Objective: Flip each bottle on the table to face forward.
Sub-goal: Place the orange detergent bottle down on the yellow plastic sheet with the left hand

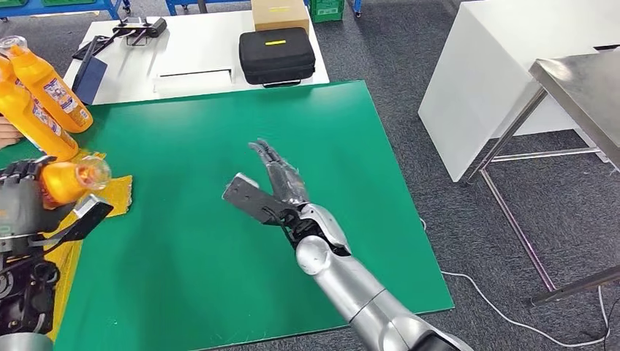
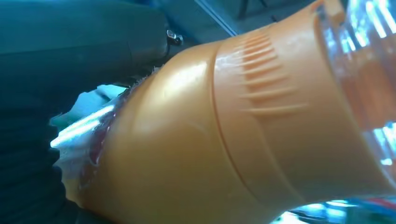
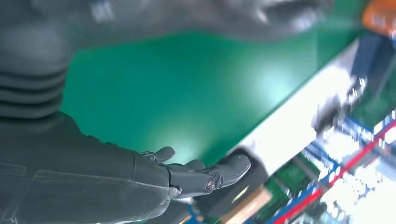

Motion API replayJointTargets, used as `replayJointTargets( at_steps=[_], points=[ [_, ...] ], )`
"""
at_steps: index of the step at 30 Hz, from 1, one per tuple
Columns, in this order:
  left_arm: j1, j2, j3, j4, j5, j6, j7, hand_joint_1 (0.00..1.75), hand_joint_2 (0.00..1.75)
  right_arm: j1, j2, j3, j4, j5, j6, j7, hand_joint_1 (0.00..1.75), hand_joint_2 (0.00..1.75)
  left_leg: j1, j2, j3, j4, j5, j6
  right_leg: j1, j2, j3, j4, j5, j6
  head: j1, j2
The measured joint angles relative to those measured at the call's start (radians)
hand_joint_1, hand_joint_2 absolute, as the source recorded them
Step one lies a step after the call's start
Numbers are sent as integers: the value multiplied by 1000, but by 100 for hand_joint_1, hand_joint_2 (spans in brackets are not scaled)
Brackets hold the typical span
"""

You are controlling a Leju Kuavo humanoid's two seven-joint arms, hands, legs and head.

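Bottle lay sideways in the left hand, which gripped it at the near left of the green table, its clear cap pointing right. The right hand, spread and holding nothing, hovered mid-table, well apart.

Orange bottles with blue-and-white labels, green mat, black case, white table.
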Motion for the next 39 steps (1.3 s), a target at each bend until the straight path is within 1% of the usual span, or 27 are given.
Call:
replayJointTargets(
  at_steps=[2,4,6,9,11,12,14,17,21,24,25,28,29,32,34,36,39],
  points=[
    [18,7,53,-11,-106,1,83,175,175,18,-13,-27,-38,-6,0,-3,0,0,0,0,0,0,0,0,0,1,0,0,0,0,0,0],
    [33,24,67,-10,-165,1,168,175,175,31,-23,-45,-69,-9,1,-5,0,0,0,0,0,0,0,0,0,0,0,0,0,0,0,0],
    [41,44,64,2,-187,1,228,175,175,41,-31,-58,-90,-10,3,-7,0,0,1,-2,0,0,0,0,1,-1,0,0,0,0,0,0],
    [40,92,15,62,-199,1,350,175,175,53,-39,-69,-110,-12,7,-9,0,0,1,-2,0,0,0,0,1,-1,0,0,0,0,0,0],
    [33,128,-48,125,-200,1,431,175,175,60,-43,-75,-118,-16,10,-12,0,0,1,-1,1,0,0,0,1,-1,0,0,0,0,0,0],
    [28,144,-82,160,-200,1,457,175,175,62,-46,-76,-120,-18,11,-15,0,0,1,-2,1,0,0,0,1,-1,0,0,0,0,0,0],
    [13,172,-144,237,-202,1,486,175,175,63,-49,-79,-122,-24,11,-19,0,0,1,-2,1,0,1,0,1,-1,0,0,0,0,0,0],
    [-19,193,-213,353,-204,1,512,175,175,66,-53,-81,-124,-31,12,-23,0,0,1,-2,1,0,1,0,1,-1,1,0,0,0,0,0],
    [-54,202,-289,500,-198,1,519,175,175,70,-63,-81,-132,-39,17,-26,0,0,0,-2,0,0,1,0,0,-1,1,0,0,0,0,0],
    [-68,202,-322,569,-199,3,510,175,175,70,-69,-81,-137,-42,21,-27,0,0,0,-2,0,0,1,0,0,-1,1,0,0,0,0,0],
    [-75,201,-331,587,-200,4,508,139,175,70,-71,-81,-138,-43,21,-27,0,0,0,-3,0,0,0,0,0,-2,1,0,0,0,0,0],
    [-94,200,-355,630,-200,0,505,8,175,71,-74,-81,-141,-46,23,-27,0,0,0,-4,0,0,0,0,-1,-2,1,0,0,0,0,0],
    [-99,200,-362,642,-200,-8,507,0,175,71,-75,-81,-143,-47,24,-27,0,0,0,-4,1,0,0,0,-1,-2,1,0,0,0,0,0],
    [-118,196,-377,671,-194,-54,509,0,175,71,-78,-81,-146,-50,31,-27,0,0,0,-5,2,0,0,0,-1,-3,3,0,0,0,0,0],
    [-131,193,-380,683,-187,-78,503,0,87,71,-79,-81,-147,-52,35,-27,0,0,0,-5,3,0,0,0,-1,-4,4,0,0,0,0,0],
    [-136,192,-380,690,-174,-77,487,0,0,71,-81,-81,-147,-56,37,-27,0,0,0,-5,5,0,0,0,-1,-4,5,0,0,0,0,0],
    [-137,191,-380,695,-153,-55,454,0,0,71,-83,-81,-147,-60,40,-27,0,0,0,-5,5,0,1,0,0,-5,6,0,0,0,0,0]
  ],
)
